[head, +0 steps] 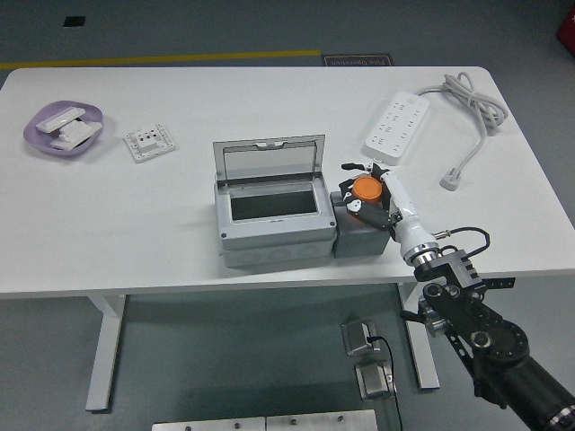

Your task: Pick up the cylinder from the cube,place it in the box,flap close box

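Right hand (370,199) curled around small orange cylinder (366,188) atop dark grey cube (359,239), just right of open grey plastic box (274,220); likely light, rigid, smooth-sided, best pinched across its round flanks.

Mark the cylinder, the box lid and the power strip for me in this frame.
cylinder (365,189), head view, on its orange top face.
box lid (269,162), head view, on the middle of the raised clear flap.
power strip (396,126), head view, on the middle of its white socket face.
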`<action>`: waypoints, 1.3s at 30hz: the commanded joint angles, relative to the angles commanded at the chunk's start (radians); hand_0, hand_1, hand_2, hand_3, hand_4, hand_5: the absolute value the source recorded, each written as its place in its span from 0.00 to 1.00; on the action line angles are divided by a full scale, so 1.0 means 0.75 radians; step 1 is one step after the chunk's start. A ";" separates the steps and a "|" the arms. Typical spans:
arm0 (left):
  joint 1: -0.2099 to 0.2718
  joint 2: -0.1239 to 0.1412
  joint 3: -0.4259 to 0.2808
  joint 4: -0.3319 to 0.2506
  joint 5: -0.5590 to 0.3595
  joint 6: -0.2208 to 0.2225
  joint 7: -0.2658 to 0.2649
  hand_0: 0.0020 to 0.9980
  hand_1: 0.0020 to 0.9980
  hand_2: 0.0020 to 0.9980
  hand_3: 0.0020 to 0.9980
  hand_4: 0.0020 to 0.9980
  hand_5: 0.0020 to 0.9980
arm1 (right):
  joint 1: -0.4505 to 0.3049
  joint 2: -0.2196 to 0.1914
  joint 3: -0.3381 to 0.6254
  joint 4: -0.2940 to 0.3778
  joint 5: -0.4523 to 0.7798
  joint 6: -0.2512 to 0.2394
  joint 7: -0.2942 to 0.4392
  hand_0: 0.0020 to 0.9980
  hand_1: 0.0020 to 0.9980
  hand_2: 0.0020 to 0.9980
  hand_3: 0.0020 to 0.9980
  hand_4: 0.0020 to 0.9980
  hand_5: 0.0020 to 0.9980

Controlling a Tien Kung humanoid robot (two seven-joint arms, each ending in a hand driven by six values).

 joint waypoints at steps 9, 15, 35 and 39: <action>0.003 0.001 -0.007 0.000 0.007 0.007 -0.011 0.94 0.85 0.93 1.00 0.94 0.79 | 0.020 -0.006 -0.014 -0.001 0.046 0.003 0.023 0.25 0.25 0.31 0.32 0.00 0.00; 0.004 -0.001 -0.009 0.000 0.012 0.010 -0.015 0.94 0.84 0.92 1.00 0.94 0.79 | 0.071 -0.032 -0.063 0.013 0.057 0.005 0.026 0.26 0.24 0.29 0.30 0.00 0.00; -0.003 0.011 -0.022 0.000 0.026 0.015 -0.028 0.92 0.84 0.92 1.00 0.94 0.79 | 0.457 -0.027 -0.500 0.152 -0.558 0.097 -0.223 0.26 0.24 0.27 0.27 0.00 0.00; -0.005 0.016 -0.024 0.000 0.030 0.016 -0.029 0.92 0.84 0.92 1.00 0.94 0.79 | 0.539 -0.002 -0.569 0.085 -0.662 0.101 -0.218 0.26 0.24 0.27 0.27 0.00 0.00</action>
